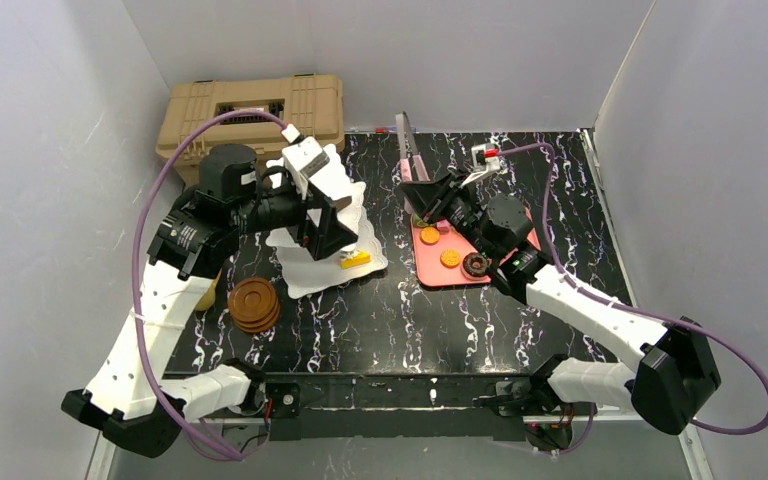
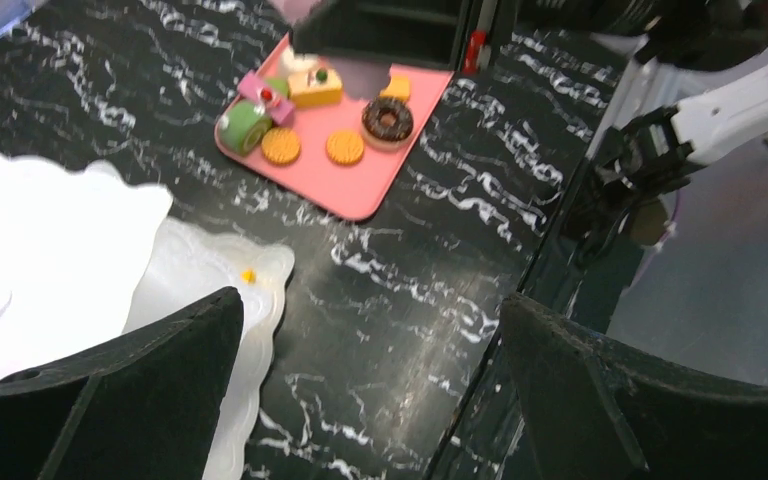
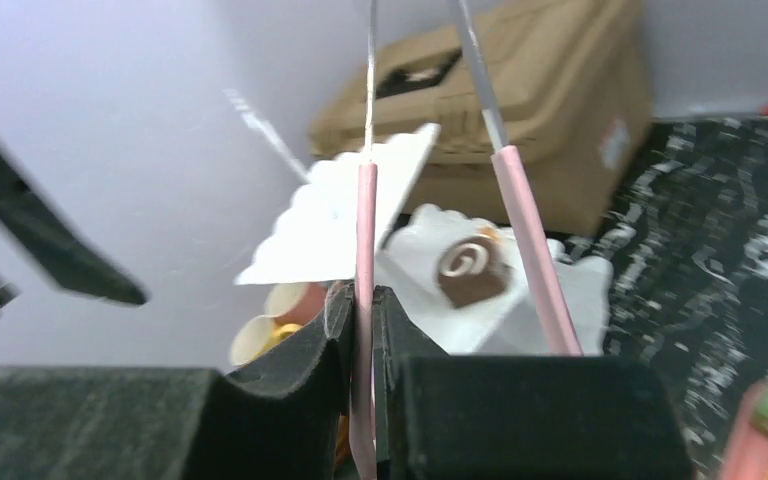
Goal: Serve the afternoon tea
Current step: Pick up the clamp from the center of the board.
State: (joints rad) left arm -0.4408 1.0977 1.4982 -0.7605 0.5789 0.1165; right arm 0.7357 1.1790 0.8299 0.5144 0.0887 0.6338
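Observation:
The white tiered stand [image 1: 312, 268] stands at the left, with a yellow pastry [image 1: 356, 260] on its bottom plate. My left gripper [image 1: 326, 234] hovers over it, open and empty; the left wrist view shows the white plates [image 2: 60, 250] under the gripper [image 2: 370, 390]. My right gripper [image 1: 424, 206] is shut on one pink arm of a pair of metal tongs [image 3: 364, 240] above the pink tray [image 1: 438, 272]. On the tray lie orange cookies [image 2: 281, 147], a chocolate donut [image 2: 387, 119] and a green roll [image 2: 244, 128]. A chocolate swirl roll [image 3: 470, 266] sits on a stand plate.
A tan ribbed case [image 1: 260, 110] stands at the back left. A stack of brown saucers [image 1: 254, 305] sits in front of the stand. Yellow and pink cups [image 3: 265, 335] show beside the stand in the right wrist view. White walls close in both sides.

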